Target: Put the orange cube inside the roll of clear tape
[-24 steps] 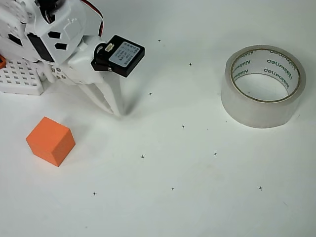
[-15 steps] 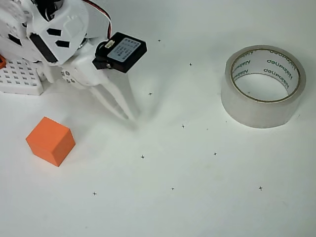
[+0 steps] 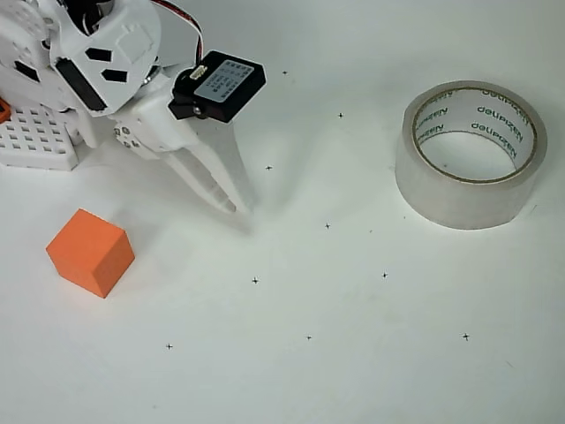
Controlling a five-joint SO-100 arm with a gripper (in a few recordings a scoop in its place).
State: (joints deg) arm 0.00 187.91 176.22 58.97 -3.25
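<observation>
The orange cube [image 3: 90,252] sits on the white table at the lower left of the overhead view. Far off at the upper right, the roll of clear tape [image 3: 470,155] lies flat, its white core with green lettering facing up and nothing inside it. My white gripper [image 3: 241,208] points down at the table, right of and above the cube and well apart from it. Its two fingertips meet, so it is shut with nothing in it. A black motor block [image 3: 225,87] rides on its wrist.
A white perforated block [image 3: 35,140] with a tiny orange piece [image 3: 3,110] stands at the left edge, partly under the arm. Small black cross marks dot the table [image 3: 353,353] between the cube and the tape.
The gripper's tips have swung a little to the right, away from the cube. The cube and the tape have not moved.
</observation>
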